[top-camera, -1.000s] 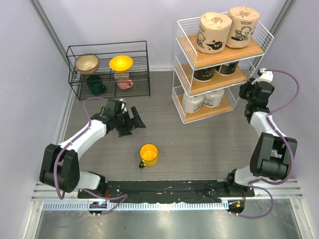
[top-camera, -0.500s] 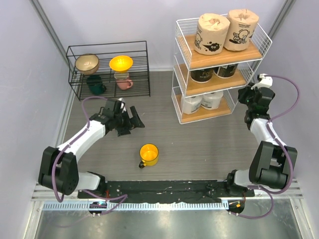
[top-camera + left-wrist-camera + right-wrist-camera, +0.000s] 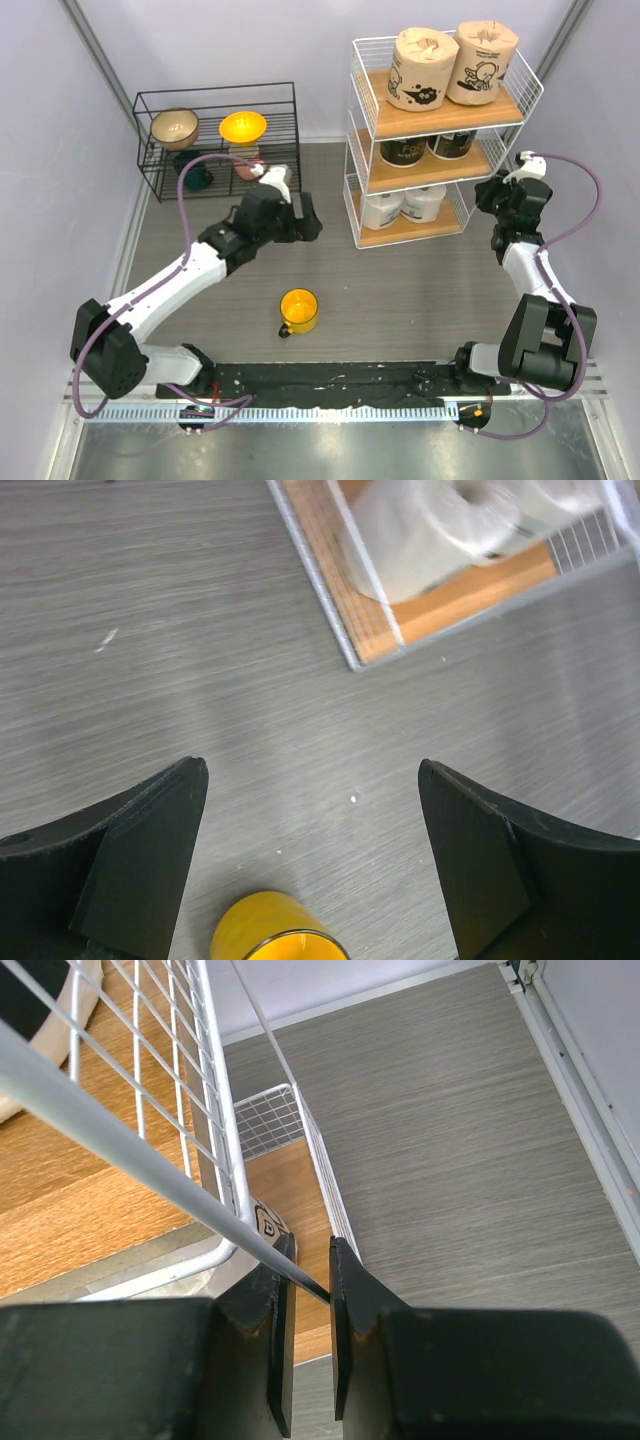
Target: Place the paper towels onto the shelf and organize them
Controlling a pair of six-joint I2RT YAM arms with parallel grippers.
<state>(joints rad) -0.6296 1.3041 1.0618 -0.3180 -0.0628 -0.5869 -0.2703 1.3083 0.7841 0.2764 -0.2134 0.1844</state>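
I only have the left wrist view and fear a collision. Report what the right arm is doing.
Observer: The right gripper, jaws shut, pinches a wire on the right side of the white wire shelf.
Operator: Count what it holds.
Observer: Six: two tan printed rolls on top, two dark-wrapped rolls in the middle, two white rolls at the bottom.
Operator: Name what's at the back left.
Observer: A low black wire rack holding bowls and mugs.

Tan black-printed paper towels, white shelf (pale wood), yellow mug
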